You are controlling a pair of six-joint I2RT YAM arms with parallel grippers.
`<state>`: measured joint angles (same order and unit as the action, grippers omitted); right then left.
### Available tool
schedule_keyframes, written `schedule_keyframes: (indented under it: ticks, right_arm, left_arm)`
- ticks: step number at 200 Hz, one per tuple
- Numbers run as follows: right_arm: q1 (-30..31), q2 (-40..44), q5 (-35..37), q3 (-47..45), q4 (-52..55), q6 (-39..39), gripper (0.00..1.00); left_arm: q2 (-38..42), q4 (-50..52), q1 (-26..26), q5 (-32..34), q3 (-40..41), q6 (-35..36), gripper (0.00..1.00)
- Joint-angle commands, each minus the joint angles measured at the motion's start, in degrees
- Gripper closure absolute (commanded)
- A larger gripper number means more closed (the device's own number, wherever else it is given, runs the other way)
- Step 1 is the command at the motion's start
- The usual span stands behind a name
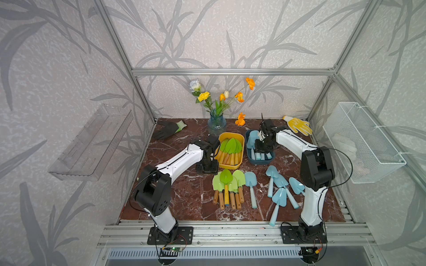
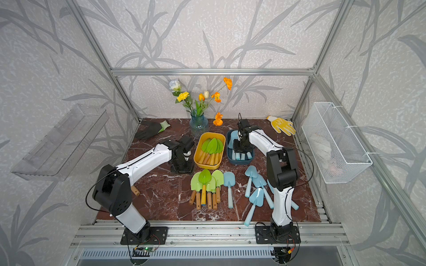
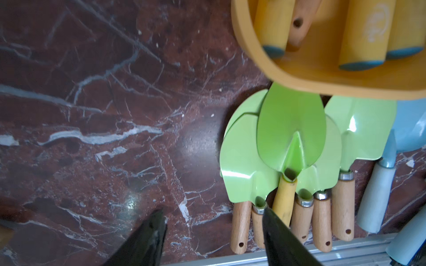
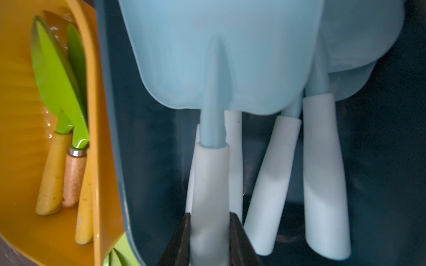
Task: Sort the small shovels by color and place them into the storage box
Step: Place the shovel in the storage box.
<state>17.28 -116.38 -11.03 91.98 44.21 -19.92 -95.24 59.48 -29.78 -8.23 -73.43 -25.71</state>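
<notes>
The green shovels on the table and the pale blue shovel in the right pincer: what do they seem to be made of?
The green shovels: blades probably painted metal, glossy with sharp highlights; most handles bare wood, grain visible, with metal collars. The pale blue shovel in the right pincer: likely plastic, matte, uniform; its paler handle may be a soft sleeve.

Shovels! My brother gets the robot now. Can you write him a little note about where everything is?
Left gripper: open, empty, low over the table beside the loose green shovels.
Right gripper: shut on the held blue shovel by its handle, inside the dark blue box.
Done: sorted green shovels lie in the yellow box; sorted blue shovels lie in the dark blue box.
Left: release the held one, then box about six loose green shovels and about five loose blue shovels.
</notes>
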Motion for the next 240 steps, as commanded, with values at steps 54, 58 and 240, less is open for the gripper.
schedule_keyframes:
  ticks: [54,58,240]
  right_arm:
    - [0.0,-5.4,-3.3,3.6,-0.5,0.1,0.67]
    - [0.0,-5.4,-3.4,3.6,-0.6,0.0,0.65]
    - [-0.1,12.9,4.1,-11.2,-1.7,-0.2,0.52]
  left_arm:
    - [4.0,-0.9,-2.6,-3.4,6.0,-2.1,0.27]
    - [3.9,-0.9,-2.7,-3.5,6.1,-2.2,0.27]
    - [-0.4,-6.7,-10.6,-8.7,17.0,-7.2,0.37]
